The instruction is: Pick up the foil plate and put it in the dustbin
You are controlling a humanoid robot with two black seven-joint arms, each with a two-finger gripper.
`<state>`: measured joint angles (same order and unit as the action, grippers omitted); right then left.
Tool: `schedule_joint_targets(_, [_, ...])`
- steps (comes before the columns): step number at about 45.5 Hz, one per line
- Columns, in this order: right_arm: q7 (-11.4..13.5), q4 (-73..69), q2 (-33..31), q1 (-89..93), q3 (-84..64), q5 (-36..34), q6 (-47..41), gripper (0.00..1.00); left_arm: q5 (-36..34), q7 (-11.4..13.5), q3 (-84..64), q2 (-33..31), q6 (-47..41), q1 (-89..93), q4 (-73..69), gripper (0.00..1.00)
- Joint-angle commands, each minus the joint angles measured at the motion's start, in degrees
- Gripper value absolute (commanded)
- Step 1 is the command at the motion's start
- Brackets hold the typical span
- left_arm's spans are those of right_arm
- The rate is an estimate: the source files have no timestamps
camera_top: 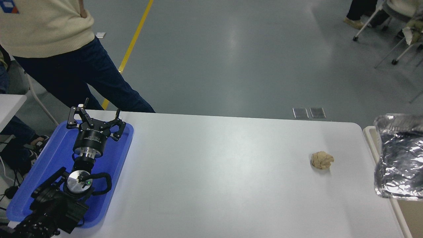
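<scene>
The left gripper (96,119) is being kept parked over the blue tray (39,175) at the lower left of the white table (214,172). Its fingers (75,114) are being held spread apart, and nothing is being gripped or touched between them.

The right gripper is not being shown inside the picture, so its opening cannot be told.

The foil plate (400,155) is being seen at the right edge of the view, raised above the table level and tilted. It is hanging above the pale rim of the dustbin (370,138), with most of its surface over the bin's opening. What is holding it cannot be seen, because its right side is being cut by the picture's border. Its surface is being shown as shiny silver, strongly wrinkled and dented, with dark reflections in the middle and a brighter folded rim along the top and the bottom.

A small tan paper ball (322,160) is lying on the table, left of the foil plate and apart from it.

A person in a cream sweater (46,26) is being seen standing at the far left side of the table.
</scene>
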<state>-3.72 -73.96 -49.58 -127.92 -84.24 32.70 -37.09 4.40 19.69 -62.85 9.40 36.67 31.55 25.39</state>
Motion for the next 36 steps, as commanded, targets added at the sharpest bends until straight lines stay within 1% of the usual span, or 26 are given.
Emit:
schedule_joint_targets(1, [0.0,-1.1,4.0,-7.9,-3.7,-0.5,-2.7,0.00,0.0,0.0,0.0,0.0,0.0,0.0,0.0,1.00])
schedule_joint_targets(14, [-0.1,-1.1,4.7,-8.9,-2.9,-0.4,-3.9,0.00,0.1,0.1,0.0,0.0,0.0,0.0,-0.1,1.00])
schedule_joint_targets(26, [0.0,-0.7,4.1,-8.0,-0.6,0.6,-2.8,0.00,0.1,0.1,-0.1,0.0,0.0,0.0,0.0,1.00])
schedule_joint_targets(30, [0.1,-0.4,2.7,-6.3,0.0,3.3,-1.1,0.00,0.1,0.1,-0.1,0.0,0.0,0.0,0.0,1.00])
schedule_joint_targets(36, [0.2,2.3,1.9,-3.7,0.3,10.9,0.5,0.00,0.1,0.1,-0.1,0.0,0.0,0.0,0.0,1.00])
